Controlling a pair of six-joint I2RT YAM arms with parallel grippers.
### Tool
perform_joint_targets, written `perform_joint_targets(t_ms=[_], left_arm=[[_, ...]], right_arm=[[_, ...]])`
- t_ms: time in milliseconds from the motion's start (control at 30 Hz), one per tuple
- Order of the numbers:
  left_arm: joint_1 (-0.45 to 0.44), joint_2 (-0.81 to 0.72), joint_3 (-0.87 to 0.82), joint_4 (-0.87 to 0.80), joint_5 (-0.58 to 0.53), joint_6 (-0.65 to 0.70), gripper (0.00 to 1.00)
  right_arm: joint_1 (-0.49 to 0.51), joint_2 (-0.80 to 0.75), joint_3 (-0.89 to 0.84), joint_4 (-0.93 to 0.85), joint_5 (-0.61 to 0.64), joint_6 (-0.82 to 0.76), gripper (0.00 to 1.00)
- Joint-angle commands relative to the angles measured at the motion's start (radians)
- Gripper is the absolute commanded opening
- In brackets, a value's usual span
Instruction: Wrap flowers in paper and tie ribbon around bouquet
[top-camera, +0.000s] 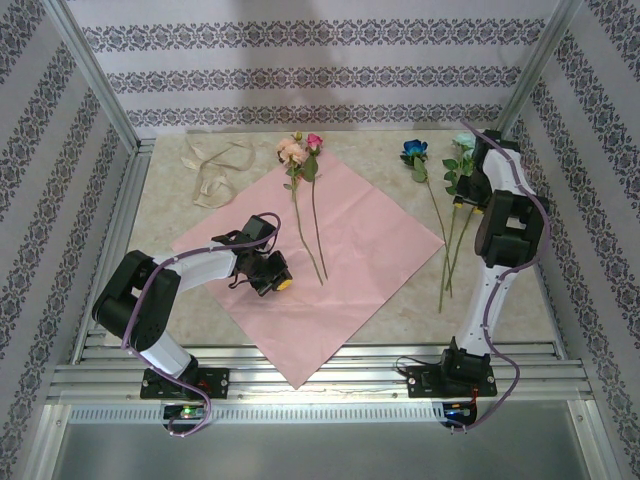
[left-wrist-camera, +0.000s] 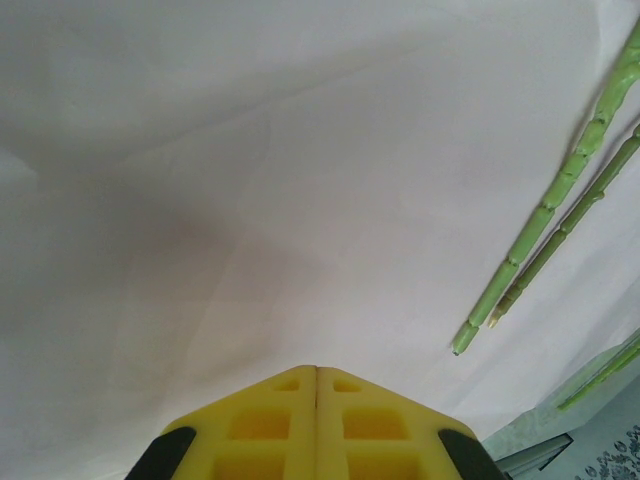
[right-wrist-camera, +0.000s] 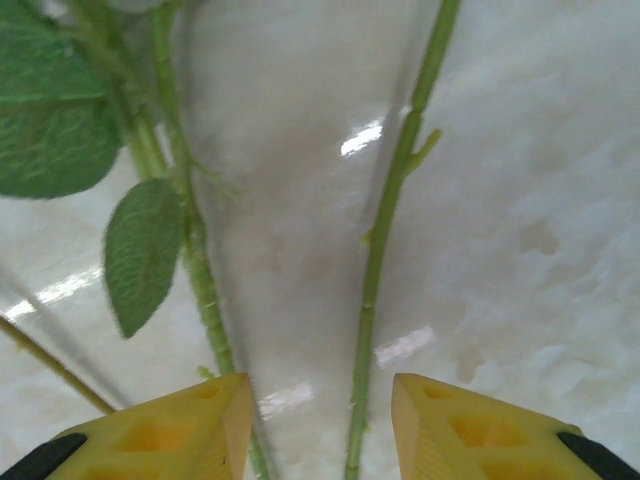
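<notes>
The pink paper (top-camera: 350, 260) lies flat as a diamond in the middle of the table. A peach flower (top-camera: 292, 152) and a pink flower (top-camera: 314, 141) rest on it, stems (left-wrist-camera: 545, 235) pointing toward me. My left gripper (top-camera: 278, 283) is shut and empty, low over the paper (left-wrist-camera: 250, 200) left of those stem ends. A blue flower (top-camera: 414, 151) and a teal flower (top-camera: 463, 142) lie on the bare table to the right. My right gripper (right-wrist-camera: 320, 385) is open above them, one thin stem (right-wrist-camera: 378, 280) between its fingers and a leafy stem (right-wrist-camera: 192, 260) by the left finger. The cream ribbon (top-camera: 215, 165) lies looped at the back left.
The marble-patterned tabletop (top-camera: 400, 310) is fenced by metal posts and patterned walls. A slotted metal rail (top-camera: 330, 375) runs along the near edge by the arm bases. A green leaf (right-wrist-camera: 140, 250) hangs beside the right gripper's left finger.
</notes>
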Motion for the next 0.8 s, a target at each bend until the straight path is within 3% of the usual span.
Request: perform_joint_targets(t_ms=[0,367,767], left_arm=[[-0.011,-0.015,0.019,-0.004,0.009,-0.007,0.00],[-0.010,-0.005,0.029,-0.004,0.022,-0.014,0.00],[-0.008,0.010,0.050,-0.025,0.026,-0.007,0.00]], right_arm=[[-0.023,0.041,0.036,-0.049,0.025,-0.018,0.42],[-0.046,0.159,0.122,-0.084,-0.005,-0.055,0.40],[-0.018,0.174,0.142,-0.073,0.035,-0.095,0.03]])
